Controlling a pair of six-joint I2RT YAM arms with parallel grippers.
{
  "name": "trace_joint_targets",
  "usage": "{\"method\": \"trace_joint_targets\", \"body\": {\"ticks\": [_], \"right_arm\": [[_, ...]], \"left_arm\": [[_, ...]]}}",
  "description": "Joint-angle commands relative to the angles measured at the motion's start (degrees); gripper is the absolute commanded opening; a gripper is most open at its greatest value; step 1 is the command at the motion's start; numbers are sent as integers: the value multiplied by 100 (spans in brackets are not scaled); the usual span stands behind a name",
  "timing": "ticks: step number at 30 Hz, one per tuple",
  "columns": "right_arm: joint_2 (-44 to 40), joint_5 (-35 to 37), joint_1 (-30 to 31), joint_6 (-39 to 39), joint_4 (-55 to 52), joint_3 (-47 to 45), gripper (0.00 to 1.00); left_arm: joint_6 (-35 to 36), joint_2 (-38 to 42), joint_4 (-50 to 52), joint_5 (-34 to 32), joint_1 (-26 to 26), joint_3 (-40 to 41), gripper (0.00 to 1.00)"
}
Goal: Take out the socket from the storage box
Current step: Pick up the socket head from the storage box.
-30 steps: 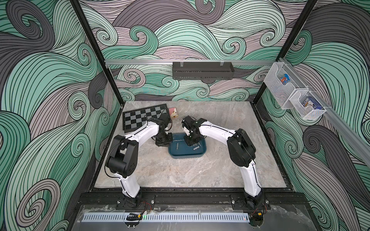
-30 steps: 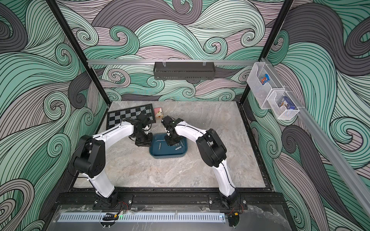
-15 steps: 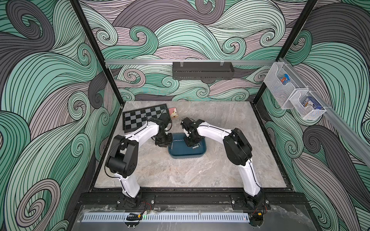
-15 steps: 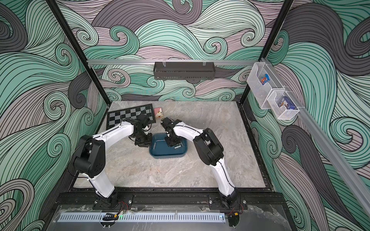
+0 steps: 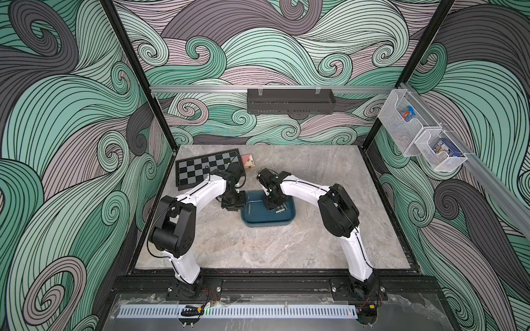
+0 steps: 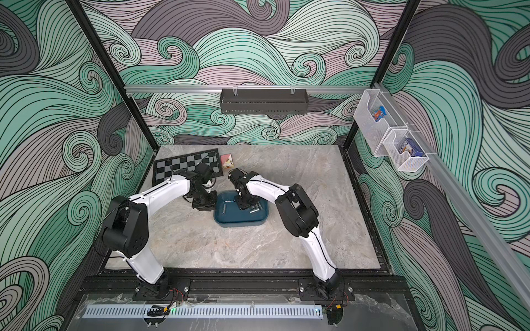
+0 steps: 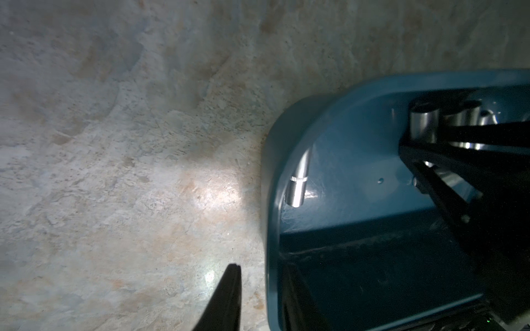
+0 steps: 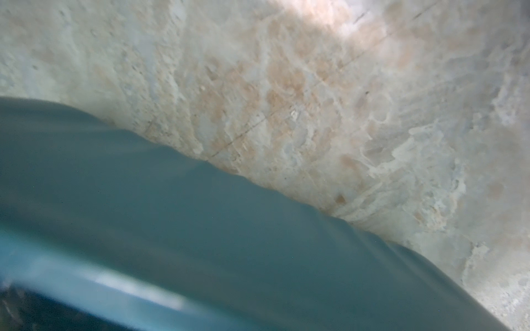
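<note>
The storage box (image 5: 268, 222) sits in the middle of the table (image 5: 258, 252). The left gripper (image 7: 262, 269) straddles the box wall, jaws slightly apart and holding nothing. A thin socket (image 7: 298, 186) lies inside by that wall. Other sockets (image 7: 424, 123) lie under the right gripper (image 5: 271, 204); I cannot tell whether it grips anything. Behind them is a chessboard (image 5: 206, 167).
</note>
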State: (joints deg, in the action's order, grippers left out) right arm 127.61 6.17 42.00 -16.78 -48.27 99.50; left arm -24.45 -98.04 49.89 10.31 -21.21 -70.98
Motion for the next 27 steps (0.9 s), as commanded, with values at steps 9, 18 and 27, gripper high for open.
{"method": "trace_joint_targets", "body": {"ticks": [9, 18, 27], "right_arm": [[-576, -205, 91, -246, -72, 1, 12], [-1379, -311, 9, -187, -213, -121, 12], [-2596, -409, -1073, -30, -370, -824, 12]], "left_arm": [[52, 1249, 157, -622, 15, 92, 37], [198, 1604, 370, -898, 60, 171, 38], [286, 2075, 386, -974, 84, 623, 38]]}}
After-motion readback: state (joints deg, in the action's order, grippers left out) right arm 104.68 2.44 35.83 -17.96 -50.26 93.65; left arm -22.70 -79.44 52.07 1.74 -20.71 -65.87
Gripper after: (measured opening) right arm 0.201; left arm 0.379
